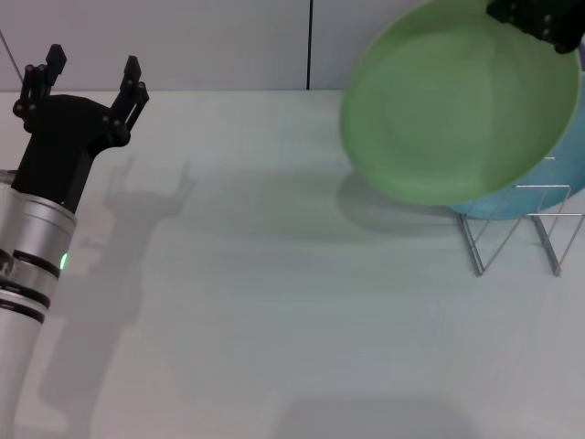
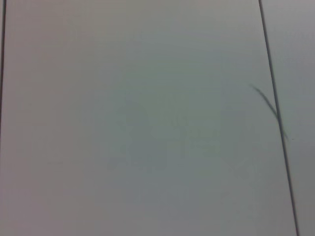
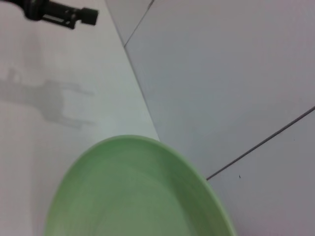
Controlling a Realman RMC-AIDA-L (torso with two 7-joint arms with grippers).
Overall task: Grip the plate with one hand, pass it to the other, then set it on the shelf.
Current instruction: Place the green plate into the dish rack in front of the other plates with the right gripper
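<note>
The plate [image 1: 457, 105] is in the air at the right, tilted up on edge with its hollow face toward the head camera, held at its upper right rim by the right gripper [image 1: 539, 20], of which only a black part shows at the frame's top corner. The plate hangs with nothing else under it, so the right gripper is judged clamped on that rim, though its fingertips are hidden. The rack [image 1: 516, 229] stands on the table [image 1: 274, 302] directly below and slightly behind the plate's lower edge, with a blue plate [image 1: 562, 174] already in it, just behind the green one. This is the relation that counts: the plate sits above and a little toward the robot from the rack's wires, its face roughly parallel to the blue plate, so the coming move looks like a descent into a free slot in front of the blue plate (which slot is free cannot be told, the wires are mostly covered). The left gripper [image 1: 91, 69] is well apart at the far left over the table, fingers spread and empty, pointing away from the robot. The right arm is clearly the nearer one. The hand-over looks done; placing remains.
</note>
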